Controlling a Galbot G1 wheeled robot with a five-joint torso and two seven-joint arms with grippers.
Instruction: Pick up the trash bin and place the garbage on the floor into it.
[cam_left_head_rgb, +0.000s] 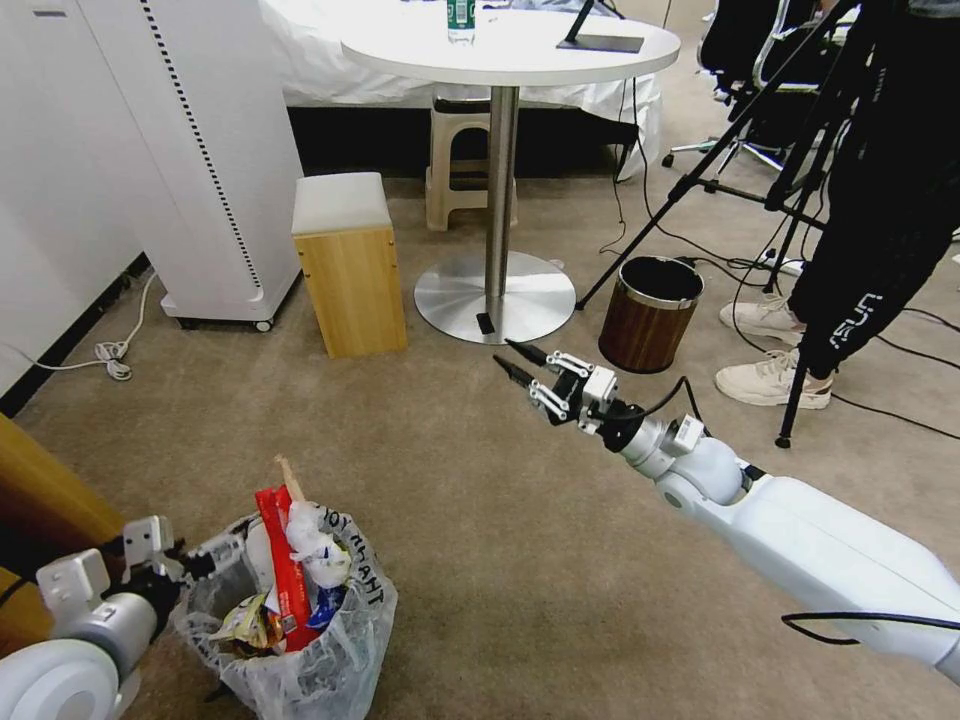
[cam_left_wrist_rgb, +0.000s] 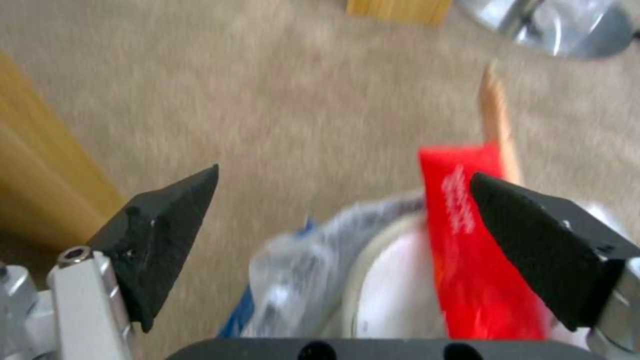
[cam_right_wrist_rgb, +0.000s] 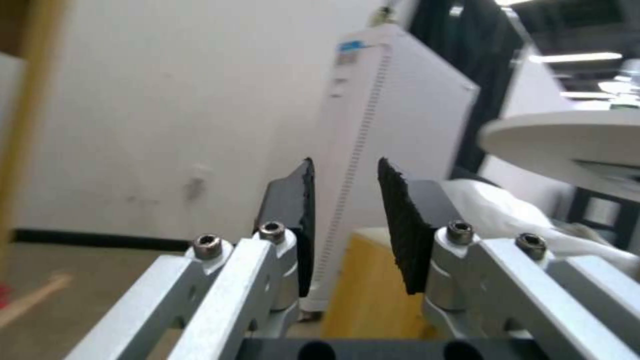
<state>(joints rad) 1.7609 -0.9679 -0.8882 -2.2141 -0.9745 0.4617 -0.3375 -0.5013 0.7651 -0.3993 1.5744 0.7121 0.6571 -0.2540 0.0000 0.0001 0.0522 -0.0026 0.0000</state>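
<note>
At the near left, the left gripper (cam_left_head_rgb: 205, 560) is sitting at the rim of the trash bin (cam_left_head_rgb: 300, 640), its black fingers (cam_left_wrist_rgb: 163, 235) spread wide apart in the left wrist view. Whether either finger is touching the rim or the bag is hard to make out. The bin is standing on the beige floor (cam_left_head_rgb: 480, 520) near the robot, lined with a crinkled clear bag with black lettering; its dark body is hidden behind the plastic, and its near edge is cut off by the frame. The garbage (cam_left_head_rgb: 290, 580) is sitting inside: a red wrapper and a wooden stick are poking up above the rim, with something white beside them (the smaller pieces lower down are too jumbled to name).

Farther off, a wooden stool (cam_left_head_rgb: 348, 265) is standing beside a round white table (cam_left_head_rgb: 510, 50).

To the right, the right gripper (cam_left_head_rgb: 522, 363) is hanging in the air well above the carpet, its fingers (cam_right_wrist_rgb: 400, 225) parted by a narrow gap and holding nothing. Just beyond it a brown wood-grain bin (cam_left_head_rgb: 650, 315) is standing.
</note>
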